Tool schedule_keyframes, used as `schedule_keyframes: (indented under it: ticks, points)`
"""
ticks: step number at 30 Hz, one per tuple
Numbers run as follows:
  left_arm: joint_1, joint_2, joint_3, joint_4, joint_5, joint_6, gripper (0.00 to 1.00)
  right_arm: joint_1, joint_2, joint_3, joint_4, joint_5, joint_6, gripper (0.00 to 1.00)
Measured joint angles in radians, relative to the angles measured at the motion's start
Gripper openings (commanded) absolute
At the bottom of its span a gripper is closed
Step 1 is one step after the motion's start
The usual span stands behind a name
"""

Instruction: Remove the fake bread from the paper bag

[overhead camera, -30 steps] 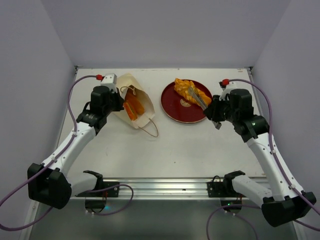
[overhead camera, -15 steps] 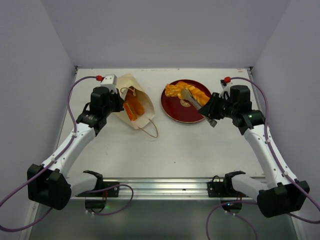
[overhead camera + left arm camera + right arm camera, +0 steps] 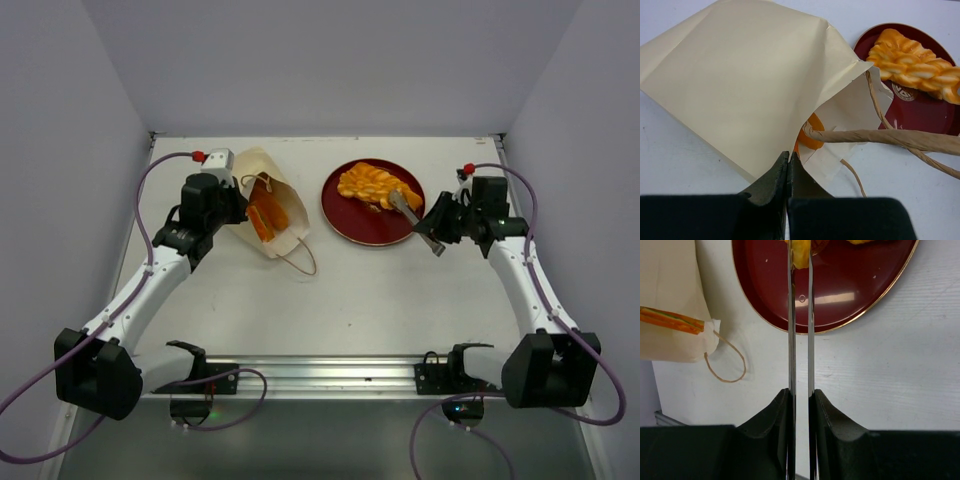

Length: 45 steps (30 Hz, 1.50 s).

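The cream paper bag (image 3: 285,238) lies on its side at the left, mouth toward the plate. An orange fake bread (image 3: 265,218) shows inside its mouth, also seen as an orange bread (image 3: 812,137) in the left wrist view. My left gripper (image 3: 788,156) is shut on the bag (image 3: 740,80) at its mouth edge. My right gripper (image 3: 800,395) is shut on metal tongs (image 3: 800,340), whose tips pinch a yellow bread end (image 3: 801,252). That is the twisted orange bread (image 3: 372,185) lying on the red plate (image 3: 365,228).
The bag's brown cord handle (image 3: 890,137) stretches toward the plate (image 3: 920,110); another loop (image 3: 300,260) lies on the table in front of the bag. Grey walls close in the white table on three sides.
The right arm lowered and turned the tongs and the twisted bread over the plate; the bread now lies across the plate's upper middle. The left arm held still.
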Motion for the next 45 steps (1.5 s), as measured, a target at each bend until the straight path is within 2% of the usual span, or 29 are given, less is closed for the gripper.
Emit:
schedule_keyframes:
  ticks: [4, 5, 11, 14, 23, 27, 36, 41, 45]
  points:
    - [0.000, 0.000, 0.000, 0.000, 0.000, 0.000, 0.00, -0.046, 0.015, -0.010, 0.003, -0.023, -0.020, 0.34]
    - [0.000, -0.001, 0.000, 0.000, 0.000, 0.000, 0.00, -0.057, 0.016, -0.011, 0.005, -0.026, -0.026, 0.40]
    - [0.000, -0.004, 0.000, 0.000, 0.000, 0.000, 0.00, -0.086, 0.016, -0.029, 0.005, -0.044, -0.059, 0.56]
    - [0.000, -0.004, 0.000, 0.000, 0.000, 0.000, 0.00, -0.086, 0.014, -0.035, 0.006, -0.052, -0.076, 0.61]
    - [0.000, -0.004, 0.000, -0.001, 0.001, 0.000, 0.00, -0.089, -0.061, -0.038, 0.010, -0.066, -0.124, 0.63]
    - [0.000, -0.005, 0.000, -0.001, 0.001, 0.000, 0.00, -0.091, -0.096, -0.037, 0.021, -0.069, -0.150, 0.61]
    - [0.000, -0.006, 0.000, -0.001, 0.004, 0.000, 0.00, -0.094, -0.099, -0.037, 0.030, -0.135, -0.242, 0.61]
    - [0.000, -0.006, 0.000, 0.000, 0.004, 0.000, 0.00, -0.081, -0.066, -0.023, -0.019, -0.208, -0.436, 0.70]
    - [0.000, -0.006, -0.003, 0.002, 0.006, 0.000, 0.00, 0.031, 0.015, 0.002, -0.087, -0.097, -0.586, 0.80]
